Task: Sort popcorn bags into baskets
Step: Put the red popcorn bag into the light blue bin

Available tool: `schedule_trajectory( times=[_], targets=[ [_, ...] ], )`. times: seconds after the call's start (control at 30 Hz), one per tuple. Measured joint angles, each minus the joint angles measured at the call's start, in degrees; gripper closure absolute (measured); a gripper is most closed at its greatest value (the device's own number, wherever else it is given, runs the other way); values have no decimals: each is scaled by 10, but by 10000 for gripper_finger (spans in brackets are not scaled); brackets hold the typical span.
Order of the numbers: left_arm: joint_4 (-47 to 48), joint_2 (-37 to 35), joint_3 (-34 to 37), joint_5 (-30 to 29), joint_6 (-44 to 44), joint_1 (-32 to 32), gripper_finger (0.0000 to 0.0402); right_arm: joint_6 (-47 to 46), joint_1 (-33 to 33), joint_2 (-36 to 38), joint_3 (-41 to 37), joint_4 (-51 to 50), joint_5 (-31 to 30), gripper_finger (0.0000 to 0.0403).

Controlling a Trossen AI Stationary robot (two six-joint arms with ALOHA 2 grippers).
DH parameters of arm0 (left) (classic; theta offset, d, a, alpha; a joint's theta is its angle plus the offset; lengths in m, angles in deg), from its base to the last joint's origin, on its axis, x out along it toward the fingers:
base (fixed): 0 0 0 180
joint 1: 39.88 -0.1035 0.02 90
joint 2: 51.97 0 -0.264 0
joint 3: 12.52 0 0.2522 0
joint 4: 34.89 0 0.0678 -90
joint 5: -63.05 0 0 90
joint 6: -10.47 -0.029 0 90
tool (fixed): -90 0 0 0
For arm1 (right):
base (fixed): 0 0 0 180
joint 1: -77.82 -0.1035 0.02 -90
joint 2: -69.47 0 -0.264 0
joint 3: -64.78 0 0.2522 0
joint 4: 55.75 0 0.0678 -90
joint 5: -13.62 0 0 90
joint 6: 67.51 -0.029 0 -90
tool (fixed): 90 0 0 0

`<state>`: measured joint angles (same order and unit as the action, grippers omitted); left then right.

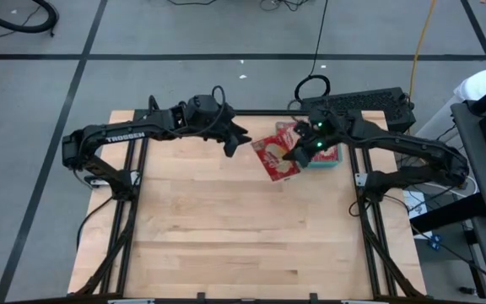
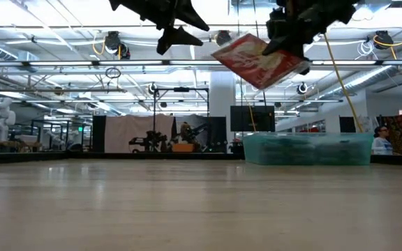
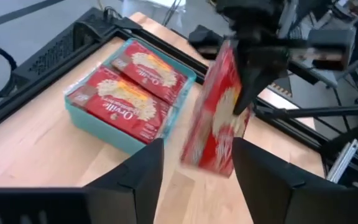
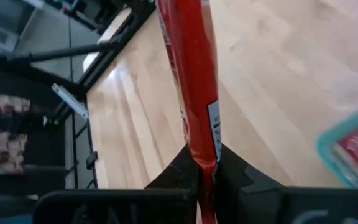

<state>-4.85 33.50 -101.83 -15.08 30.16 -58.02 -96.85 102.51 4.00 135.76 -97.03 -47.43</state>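
One red popcorn bag (image 1: 273,157) (image 2: 259,61) hangs in the air over the far middle of the table, with my right gripper (image 1: 298,154) (image 4: 205,171) shut on it. My left gripper (image 1: 238,140) (image 3: 197,168) stands open just left of the bag and clear of it. The teal basket (image 1: 331,163) (image 2: 306,149) rests on the table at the far right, under my right arm. Two popcorn bags (image 3: 129,102) (image 3: 152,67) lie flat in it, side by side. My right gripper pinches the bag between its two fingers at the bag's edge nearest the basket (image 4: 202,152). The fingers come from the table's right, slanting down. The bag is lifted clear of the table and tilted, its free end (image 2: 222,53) pointing toward my left gripper.
A black keyboard (image 1: 369,103) and cables lie beyond the table's far right corner. Black frame rails (image 1: 129,169) run along both sides of the table. The bare wood (image 1: 243,236) of the near half gives free room.
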Motion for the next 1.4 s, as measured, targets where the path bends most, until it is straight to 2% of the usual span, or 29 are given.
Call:
schedule_trajectory(
  times=[0.17, 0.33, 0.63, 0.83, 0.97, 1.1, 1.23, 1.4],
  targets=[
    [1, 0, 0, -18, 4, -7, 198, -5, 56, 31, 0, -37, 58, 393],
    [1, 0, 0, -35, 2, -16, 208, -28, 110, 51, 0, -41, 134, 393],
    [10, 0, 0, -36, 19, -16, 234, -96, 220, 66, 0, -43, 179, 392],
    [23, 0, 0, -44, 19, -16, 237, -97, 317, 59, 0, -46, 249, 392],
    [24, 0, 0, -44, 18, -16, 236, -99, 374, 58, 0, -71, 267, 392],
    [24, 0, 0, -44, 18, -16, 236, -67, 417, 58, 0, -138, 269, 392],
    [24, 0, 0, -44, 17, -16, 236, 15, 451, 58, 0, -223, 263, 392],
    [24, 0, 0, -44, 3, -16, 236, 114, 463, 57, 0, -326, 168, 392]
  ],
)
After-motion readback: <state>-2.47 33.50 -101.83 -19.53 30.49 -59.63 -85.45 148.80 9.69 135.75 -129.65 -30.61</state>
